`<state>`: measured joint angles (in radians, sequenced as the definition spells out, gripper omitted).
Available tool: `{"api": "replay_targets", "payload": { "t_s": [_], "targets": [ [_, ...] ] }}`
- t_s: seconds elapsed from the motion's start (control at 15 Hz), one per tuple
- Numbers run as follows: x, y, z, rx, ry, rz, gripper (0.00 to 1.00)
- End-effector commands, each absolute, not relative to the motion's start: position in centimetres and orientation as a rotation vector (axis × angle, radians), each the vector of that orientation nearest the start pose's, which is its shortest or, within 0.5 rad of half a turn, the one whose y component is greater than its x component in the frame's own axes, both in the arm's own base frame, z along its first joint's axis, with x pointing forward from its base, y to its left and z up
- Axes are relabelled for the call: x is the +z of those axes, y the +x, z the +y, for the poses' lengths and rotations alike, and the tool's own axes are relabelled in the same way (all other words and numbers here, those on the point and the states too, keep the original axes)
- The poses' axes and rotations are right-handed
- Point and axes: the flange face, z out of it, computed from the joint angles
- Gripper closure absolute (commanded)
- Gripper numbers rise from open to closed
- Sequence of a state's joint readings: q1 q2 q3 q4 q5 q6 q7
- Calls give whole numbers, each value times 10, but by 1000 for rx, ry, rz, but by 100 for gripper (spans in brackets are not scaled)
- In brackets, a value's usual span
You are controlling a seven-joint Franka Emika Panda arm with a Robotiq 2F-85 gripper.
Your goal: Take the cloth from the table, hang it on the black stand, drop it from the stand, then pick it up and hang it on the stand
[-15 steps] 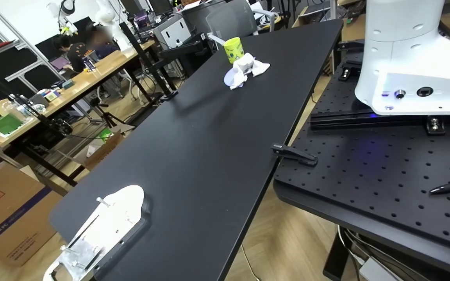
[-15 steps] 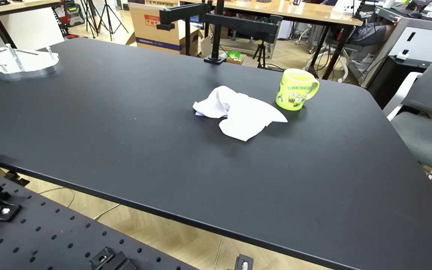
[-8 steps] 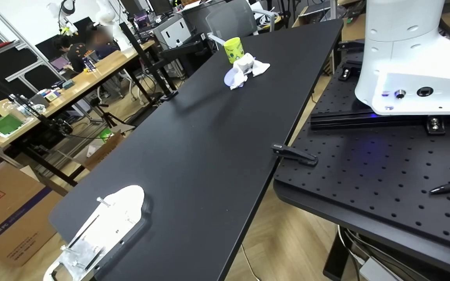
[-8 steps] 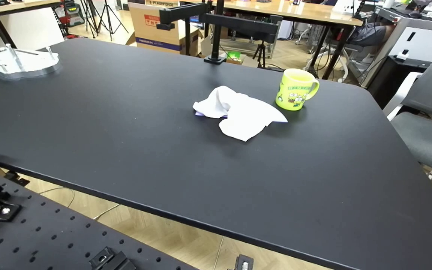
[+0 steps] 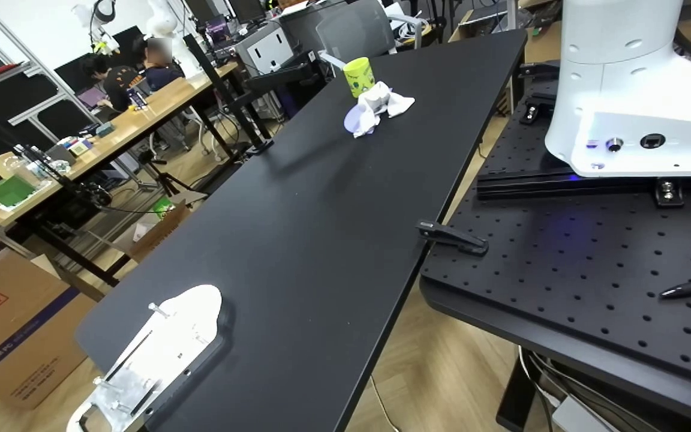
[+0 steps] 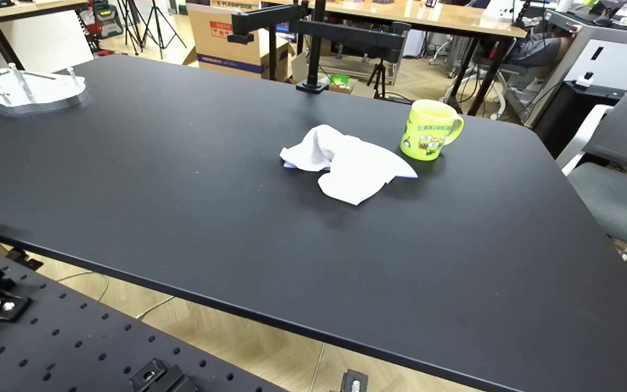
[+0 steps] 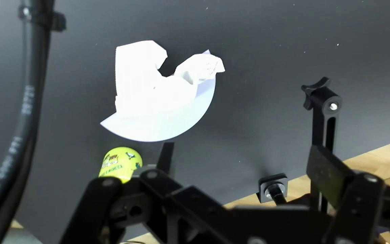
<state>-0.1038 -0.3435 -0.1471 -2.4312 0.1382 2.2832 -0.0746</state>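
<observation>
The cloth, white with a pale lavender side, lies crumpled on the black table in both exterior views (image 5: 375,102) (image 6: 357,169). In the wrist view the cloth (image 7: 141,81) lies ahead of the left finger, apart from it. The black stand is a pole with a side arm at the table's far edge, in both exterior views (image 5: 225,93) (image 6: 346,38). In the wrist view the stand's arm (image 7: 320,128) shows behind the right finger, and its base shows between the fingers. My gripper (image 7: 244,156) is open with nothing between its fingers. It is out of both exterior views.
A lime-green mug (image 6: 428,130) stands close beside the cloth; in the wrist view the mug (image 7: 122,162) is partly behind the left finger. A white plate with metal pegs (image 5: 159,348) lies at the table's other end. A grey chair (image 6: 624,158) stands by the table.
</observation>
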Motion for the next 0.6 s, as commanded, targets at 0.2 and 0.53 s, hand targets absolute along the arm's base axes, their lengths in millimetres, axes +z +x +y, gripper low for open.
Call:
{"api": "replay_targets", "payload": {
  "t_s": [0.2,0.53],
  "targets": [
    [446,440,-113,-303,-2972,363,0],
    [429,447,-142,-363,-3009,594,0]
  ]
}}
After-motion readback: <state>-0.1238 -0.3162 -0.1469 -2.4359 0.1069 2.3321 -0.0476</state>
